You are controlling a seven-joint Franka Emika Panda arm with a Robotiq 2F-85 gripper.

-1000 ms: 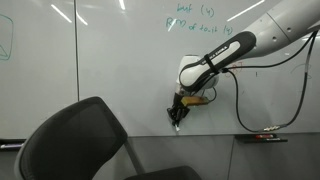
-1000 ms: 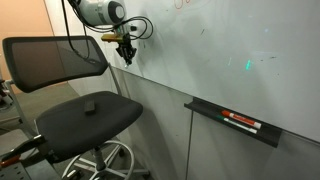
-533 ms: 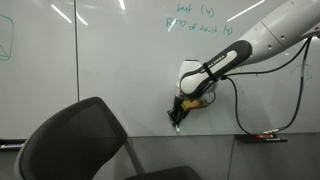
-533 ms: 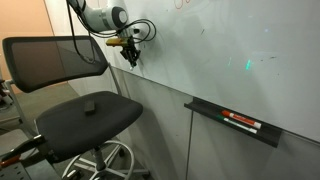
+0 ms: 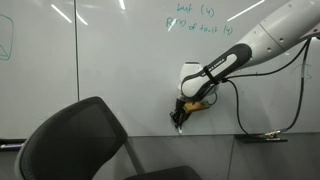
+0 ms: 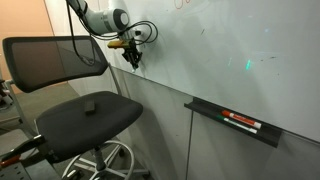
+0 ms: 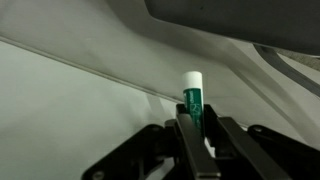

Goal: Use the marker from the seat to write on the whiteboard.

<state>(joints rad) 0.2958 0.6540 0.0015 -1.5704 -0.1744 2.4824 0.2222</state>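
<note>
My gripper [image 7: 198, 128] is shut on the marker [image 7: 192, 96], a slim teal-green pen with a white end that sticks out past the fingers. In both exterior views the gripper [image 5: 178, 116] [image 6: 131, 58] hangs close to the lower part of the whiteboard [image 5: 100, 60] [image 6: 230, 50], pointing down. Whether the marker's tip touches the board I cannot tell. The seat [image 5: 78, 146] [image 6: 85, 118], a black office chair, stands below and beside the gripper, apart from it.
Teal handwriting [image 5: 198, 20] sits high on the board. A black tray [image 6: 236, 123] under the board's edge holds a red marker and a white one with a green cap. A small dark object [image 6: 91, 107] lies on the seat pan. A black cable [image 5: 240, 105] hangs from the arm.
The gripper has shifted slightly along the board with the marker still in its grip. Nothing else has moved.
</note>
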